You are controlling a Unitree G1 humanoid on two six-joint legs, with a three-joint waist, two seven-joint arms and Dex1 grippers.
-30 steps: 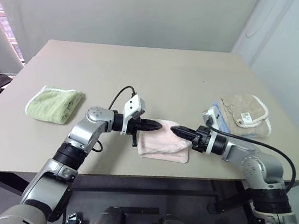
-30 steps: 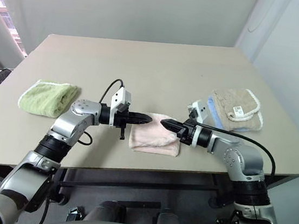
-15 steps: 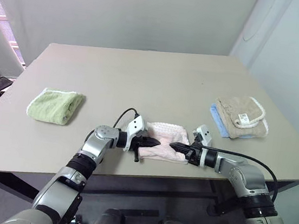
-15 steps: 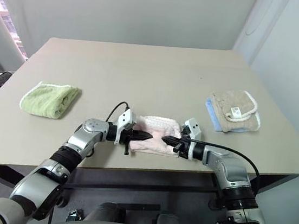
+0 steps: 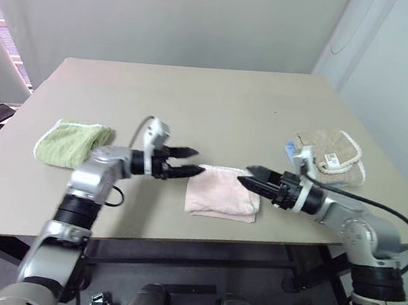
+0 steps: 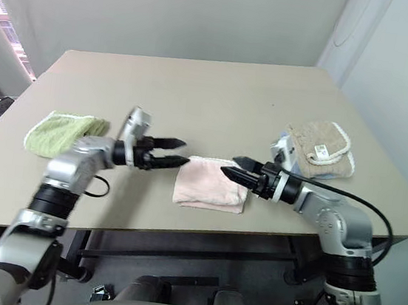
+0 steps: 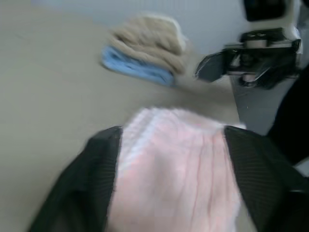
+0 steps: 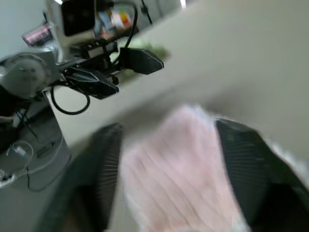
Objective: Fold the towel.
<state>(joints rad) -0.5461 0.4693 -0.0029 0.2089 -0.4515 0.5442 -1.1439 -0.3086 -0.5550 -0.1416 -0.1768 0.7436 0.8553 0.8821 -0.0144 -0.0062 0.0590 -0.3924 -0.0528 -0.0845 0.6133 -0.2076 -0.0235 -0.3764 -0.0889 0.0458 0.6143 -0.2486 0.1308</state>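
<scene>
1. my left gripper (image 5: 188, 163) has its two fingers spread apart with nothing between them; it hangs in the air just beside the towel's left edge, pointing across it.
2. my right gripper (image 5: 251, 178) is spread too and empty, just off the towel's right edge, aimed back at the left one.
3. the towel (image 5: 222, 193), pale pink, lies flat between the two grippers near the front edge of the table (image 5: 217, 109), as a compact, squarish folded packet with a white stitched edge along its far side.
4. from the towel, a folded green towel (image 5: 71, 142) sits well off to the left and a beige towel (image 5: 330, 153) on a blue cloth (image 5: 294, 150) off to the right.
5. my read: the fold looks finished, both grippers are free of the cloth, and i'd say nothing is left but pulling the arms clear.
</scene>
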